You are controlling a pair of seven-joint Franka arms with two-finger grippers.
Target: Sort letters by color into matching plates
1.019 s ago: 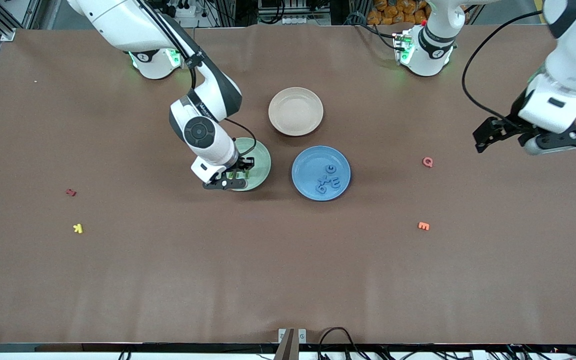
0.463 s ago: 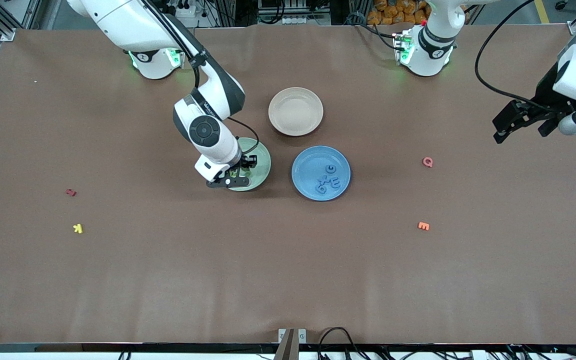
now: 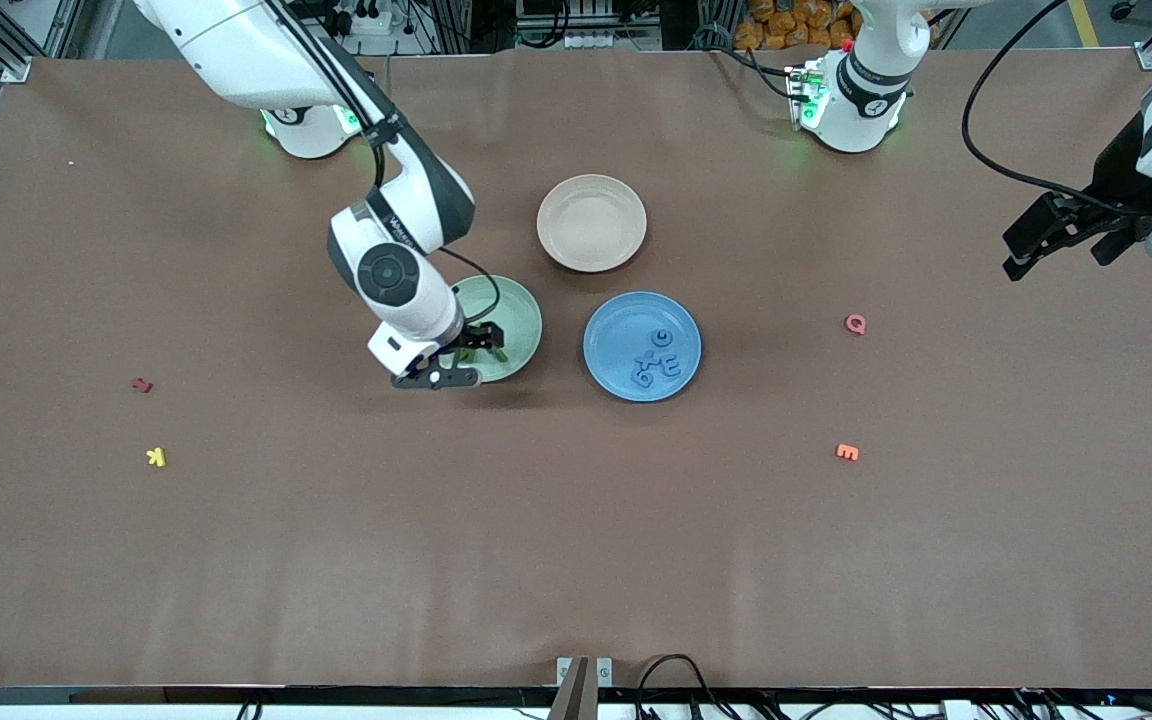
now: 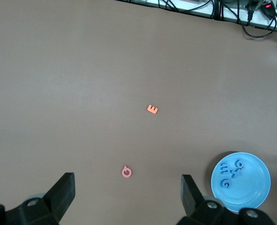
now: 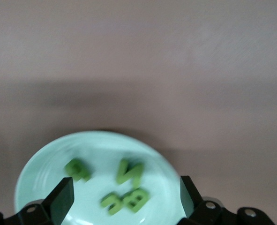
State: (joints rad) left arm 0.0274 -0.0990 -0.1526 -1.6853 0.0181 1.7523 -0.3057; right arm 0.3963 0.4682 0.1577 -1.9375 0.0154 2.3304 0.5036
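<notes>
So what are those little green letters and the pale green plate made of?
The green letters look like foam or soft plastic: chunky, flat, dull, with no glare. The pale green plate seems matte plastic or something like it: smooth, evenly coloured, with only a soft sheen. The look alone can't settle either one.

Letters [image 5: 124,187] in both plates [image 3: 526,310], apparently.
</notes>
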